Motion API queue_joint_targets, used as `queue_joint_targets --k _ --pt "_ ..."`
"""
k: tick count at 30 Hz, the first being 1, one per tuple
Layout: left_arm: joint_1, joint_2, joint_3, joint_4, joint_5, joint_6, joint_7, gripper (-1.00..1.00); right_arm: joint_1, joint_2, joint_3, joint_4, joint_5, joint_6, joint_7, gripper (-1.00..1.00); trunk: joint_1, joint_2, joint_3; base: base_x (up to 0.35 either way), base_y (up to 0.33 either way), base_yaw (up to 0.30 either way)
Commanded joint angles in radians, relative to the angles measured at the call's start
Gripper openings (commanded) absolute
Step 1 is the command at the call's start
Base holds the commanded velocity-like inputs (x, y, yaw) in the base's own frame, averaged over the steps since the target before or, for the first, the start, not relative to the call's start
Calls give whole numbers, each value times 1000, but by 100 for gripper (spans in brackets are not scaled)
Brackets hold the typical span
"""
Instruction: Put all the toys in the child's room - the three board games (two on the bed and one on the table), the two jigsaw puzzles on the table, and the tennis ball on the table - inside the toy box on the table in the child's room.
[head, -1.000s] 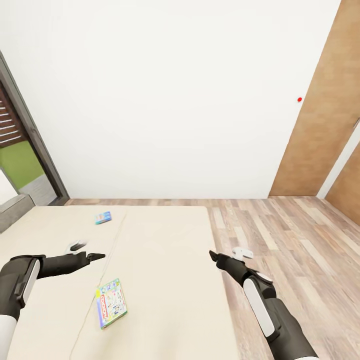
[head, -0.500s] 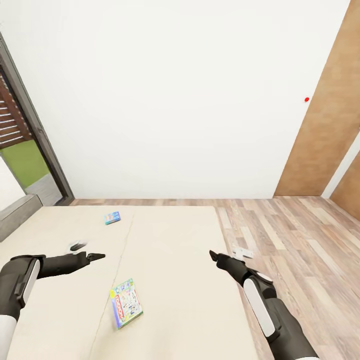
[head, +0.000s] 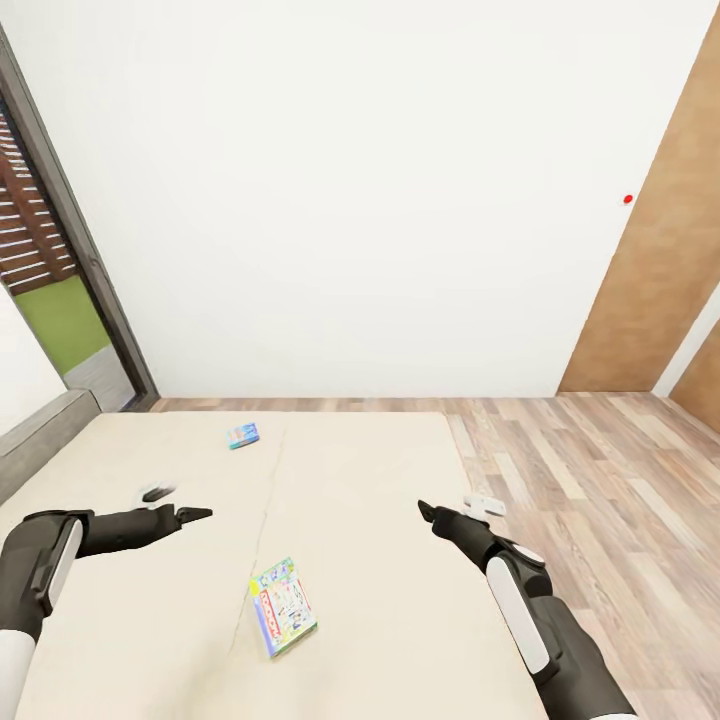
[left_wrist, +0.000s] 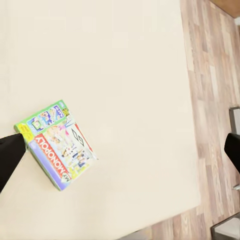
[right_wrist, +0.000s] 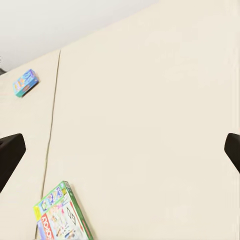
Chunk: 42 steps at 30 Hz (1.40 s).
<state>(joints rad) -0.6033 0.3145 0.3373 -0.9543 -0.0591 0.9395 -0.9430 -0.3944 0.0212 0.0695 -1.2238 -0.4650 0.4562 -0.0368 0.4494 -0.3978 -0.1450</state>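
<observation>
Two board games lie on the bed, a beige two-part mattress. The green-edged one with a white busy cover lies near me, between my arms, by the mattress seam. It also shows in the left wrist view and the right wrist view. The small blue one rests near the bed's far edge. My left gripper hovers open over the bed, left of the green-edged box. My right gripper hovers open to its right. Neither holds anything.
A white wall rises behind the bed, with a red round button beside a brown wooden door. Wood-plank floor lies right of the bed. A grey-framed window and low grey headboard stand at the left.
The whole picture has shifted right, so the camera has moved left. Both arms keep the same pose, and the games lie as before on the bed.
</observation>
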Motion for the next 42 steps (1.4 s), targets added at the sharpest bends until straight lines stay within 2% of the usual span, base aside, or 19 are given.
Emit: queue_joint_targets --k 1,13,20,26,31,34,36,37,38,41,42 --pt "-1 -1 1 0 -6 6 -8 100 -1 0 0 -2 -7 4 -4 100 1 -2 -2 0 235 0" --pt "-1 -3 -2 2 -9 3 -6 100 -1 0 32 3 -6 3 -12 100 1 -2 -2 0 223 0" --pt "-1 -4 -2 2 -6 2 -7 100 -1 0 36 -3 -6 3 -13 100 1 -2 -2 0 51 0" --pt "-1 -16 -7 4 -12 3 8 100 -2 1 37 4 -7 6 -15 100 1 -2 -2 0 7 0" --pt "-1 -49 -49 8 -17 4 15 100 1 1 35 4 -10 16 -26 100 1 -2 -2 0 1 0" --pt "-1 -81 -89 13 -23 3 48 100 1 0 36 3 -8 20 -59 100 1 -2 -2 0 0 0" --pt "-1 -112 -113 15 -29 -1 107 100 1 1 37 1 -8 27 -96 100 1 -2 -2 0 0 0" --pt "-1 -136 -122 17 -30 -5 160 100 1 1 38 1 -9 30 -123 100 1 -2 -2 0 0 0" --pt "-1 -148 -126 17 -31 -7 188 100 1 1 38 0 -9 31 -135 100 1 -2 -2 0 0 0" --pt "-2 -206 -135 36 -28 -32 335 100 0 1 39 -4 -9 35 -174 100 1 -2 -2 0 0 0" --pt "-2 -218 -136 43 -26 -39 360 100 0 0 39 -6 -9 35 -178 100 1 -2 -2 0 0 0"
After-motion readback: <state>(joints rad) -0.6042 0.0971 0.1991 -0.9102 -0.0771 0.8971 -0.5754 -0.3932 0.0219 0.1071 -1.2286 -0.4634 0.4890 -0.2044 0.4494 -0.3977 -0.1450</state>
